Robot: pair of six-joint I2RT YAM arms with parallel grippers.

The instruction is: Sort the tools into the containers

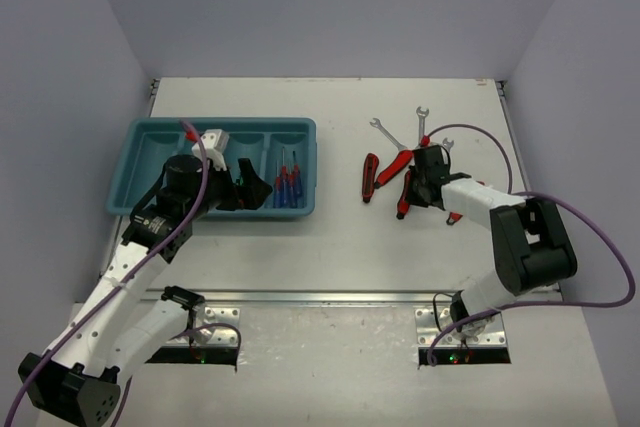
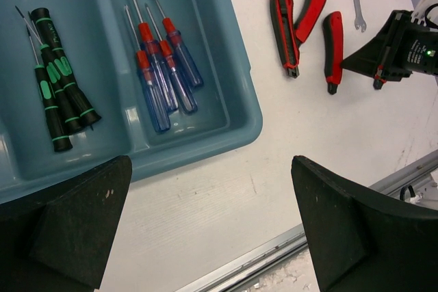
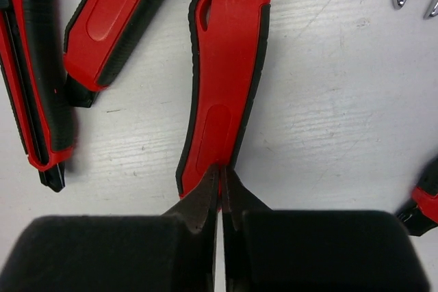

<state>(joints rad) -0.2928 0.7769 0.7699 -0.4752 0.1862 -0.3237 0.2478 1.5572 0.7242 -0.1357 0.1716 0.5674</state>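
The teal tray [image 1: 225,123] is the reference for all positions. The left gripper [image 2: 211,165] hangs above the near right part of the tray, with its jaws spread wide and nothing between them. Inside the tray, the blue/red-handled screwdrivers [image 2: 163,70] lie together in the compartment at the right end. The black-and-green-handled screwdrivers [image 2: 60,87] lie in the compartment next to it on the left. All other tools lie on the table [image 1: 340,247], well to the right of the tray. Four red-handled tools [image 1: 393,167] are grouped there, and three silver wrenches [image 1: 385,132] lie just beyond that group, farther from the arm bases. The right gripper [image 3: 220,186] is down at the group, to the right of the tray, with its jaws closed to a hairline gap. Its fingertips [image 3: 198,203] meet at the near end of one red-handled tool [image 3: 226,80]. They do not actually pinch that handle.
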